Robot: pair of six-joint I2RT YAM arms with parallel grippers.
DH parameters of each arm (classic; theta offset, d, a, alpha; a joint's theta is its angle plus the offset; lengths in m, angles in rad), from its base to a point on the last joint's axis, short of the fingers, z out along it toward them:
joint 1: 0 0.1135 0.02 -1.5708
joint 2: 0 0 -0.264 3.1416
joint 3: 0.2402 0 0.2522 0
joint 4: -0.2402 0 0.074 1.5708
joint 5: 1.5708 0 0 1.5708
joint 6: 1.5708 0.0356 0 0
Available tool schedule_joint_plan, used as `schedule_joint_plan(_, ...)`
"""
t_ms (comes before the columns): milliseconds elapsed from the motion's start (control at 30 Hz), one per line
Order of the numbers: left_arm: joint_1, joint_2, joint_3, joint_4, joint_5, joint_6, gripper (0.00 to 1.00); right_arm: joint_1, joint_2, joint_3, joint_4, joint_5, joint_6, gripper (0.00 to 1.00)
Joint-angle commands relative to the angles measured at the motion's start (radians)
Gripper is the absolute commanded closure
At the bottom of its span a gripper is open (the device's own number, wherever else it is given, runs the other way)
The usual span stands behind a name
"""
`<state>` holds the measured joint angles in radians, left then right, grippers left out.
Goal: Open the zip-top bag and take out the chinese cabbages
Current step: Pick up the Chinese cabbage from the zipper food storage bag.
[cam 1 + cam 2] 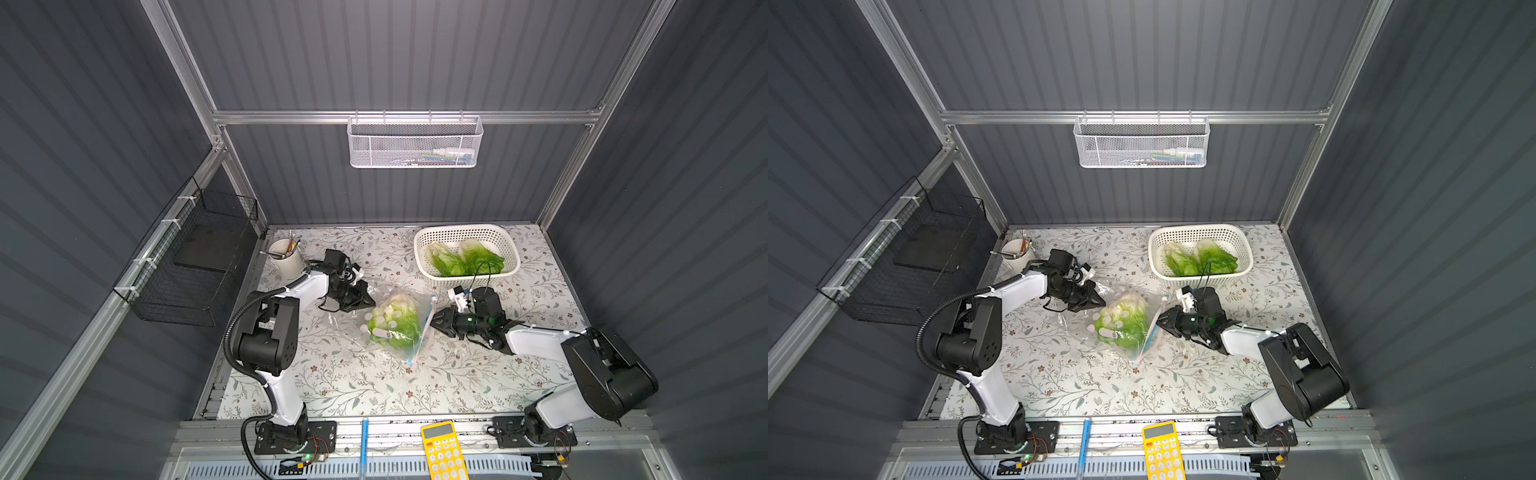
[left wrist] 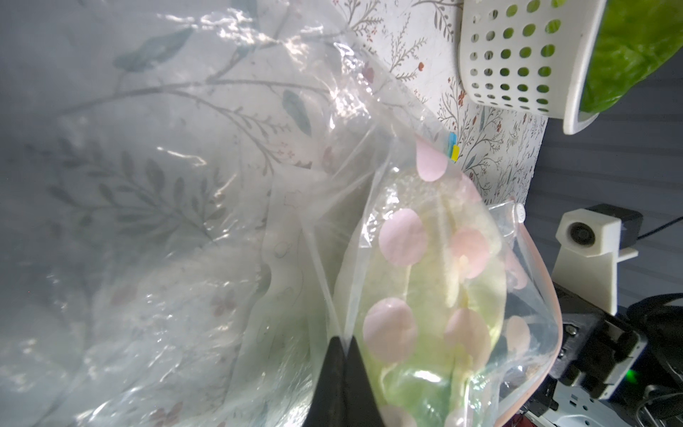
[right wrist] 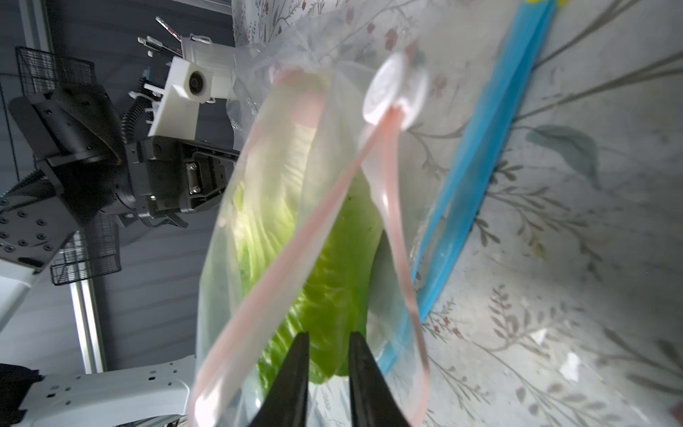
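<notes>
One crinkly green chinese cabbage [image 1: 397,322] left to pull; its leaves may tear.
It sits in the clear pink-dotted zip-top bag [image 2: 401,236] at table centre. The left gripper [image 1: 371,302] pinches the film at 10 o'clock. The right gripper [image 3: 328,340], slightly open at 3 o'clock, holds nothing. Nipping leaf tips alone could rip them.

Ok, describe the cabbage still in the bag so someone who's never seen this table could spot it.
On the floral table, find the clear zip-top bag with pale dots at the middle. The cabbage lies inside it, wrapped in plastic, unlike the two bare heads in the white basket behind.
</notes>
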<state>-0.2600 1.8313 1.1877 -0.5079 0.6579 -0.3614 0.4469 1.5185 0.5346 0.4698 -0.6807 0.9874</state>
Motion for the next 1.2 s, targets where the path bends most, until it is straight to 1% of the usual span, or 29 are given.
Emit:
schedule_joint_plan(0,0.007,-0.019,-0.011,-0.001,0.028,-0.008,1.00,0.010,0.034,0.040,0.047,-0.028,0.004,0.63)
schedule_joint_plan(67,0.007,-0.019,-0.011,-0.004,0.027,-0.008,1.00,0.014,0.061,0.058,0.050,-0.033,0.007,0.52)
schedule_joint_plan(133,0.007,-0.022,-0.012,-0.004,0.025,-0.007,1.00,0.018,0.084,0.074,0.053,-0.037,0.005,0.45)
schedule_joint_plan(200,0.007,-0.026,-0.011,-0.003,0.026,-0.004,1.00,0.025,0.104,0.088,0.056,-0.039,0.004,0.40)
schedule_joint_plan(267,0.007,-0.029,-0.014,-0.002,0.027,-0.004,1.00,0.027,0.125,0.104,0.056,-0.040,0.002,0.39)
schedule_joint_plan(300,0.007,-0.028,-0.014,-0.002,0.029,-0.004,1.00,0.030,0.133,0.111,0.058,-0.043,0.003,0.39)
schedule_joint_plan(333,0.007,-0.029,-0.013,-0.002,0.028,-0.005,1.00,0.030,0.144,0.118,0.058,-0.046,0.005,0.43)
schedule_joint_plan(433,0.007,-0.030,-0.015,0.000,0.031,-0.005,1.00,0.034,0.160,0.127,0.058,-0.045,0.009,0.59)
schedule_joint_plan(467,0.007,-0.029,-0.016,0.001,0.032,-0.008,1.00,0.034,0.163,0.127,0.061,-0.045,0.011,0.61)
schedule_joint_plan(500,0.007,-0.030,-0.016,0.003,0.034,-0.008,1.00,0.036,0.164,0.127,0.064,-0.046,0.012,0.61)
schedule_joint_plan(533,0.007,-0.030,-0.017,0.005,0.034,-0.008,1.00,0.038,0.165,0.129,0.066,-0.048,0.012,0.60)
schedule_joint_plan(600,0.007,-0.030,-0.019,0.007,0.037,-0.011,1.00,0.044,0.168,0.133,0.065,-0.049,0.010,0.50)
schedule_joint_plan(633,0.007,-0.029,-0.021,0.009,0.038,-0.013,1.00,0.047,0.169,0.138,0.063,-0.048,0.009,0.43)
schedule_joint_plan(667,0.007,-0.028,-0.021,0.012,0.041,-0.016,1.00,0.052,0.173,0.143,0.060,-0.047,0.005,0.40)
schedule_joint_plan(833,0.005,-0.032,-0.028,0.026,0.052,-0.023,1.00,0.076,0.205,0.175,0.056,-0.058,0.000,0.31)
schedule_joint_plan(933,0.005,-0.032,-0.035,0.040,0.065,-0.031,1.00,0.086,0.224,0.195,0.059,-0.064,0.000,0.30)
schedule_joint_plan(1033,0.004,-0.029,-0.045,0.058,0.086,-0.045,1.00,0.092,0.241,0.212,0.038,-0.052,-0.001,0.30)
schedule_joint_plan(1067,0.004,-0.030,-0.044,0.059,0.089,-0.046,1.00,0.094,0.245,0.217,0.026,-0.050,-0.005,0.32)
schedule_joint_plan(1100,0.004,-0.028,-0.045,0.059,0.090,-0.045,1.00,0.094,0.250,0.221,0.017,-0.047,-0.007,0.36)
schedule_joint_plan(1167,0.004,-0.029,-0.046,0.060,0.091,-0.045,1.00,0.095,0.254,0.225,0.002,-0.041,-0.009,0.50)
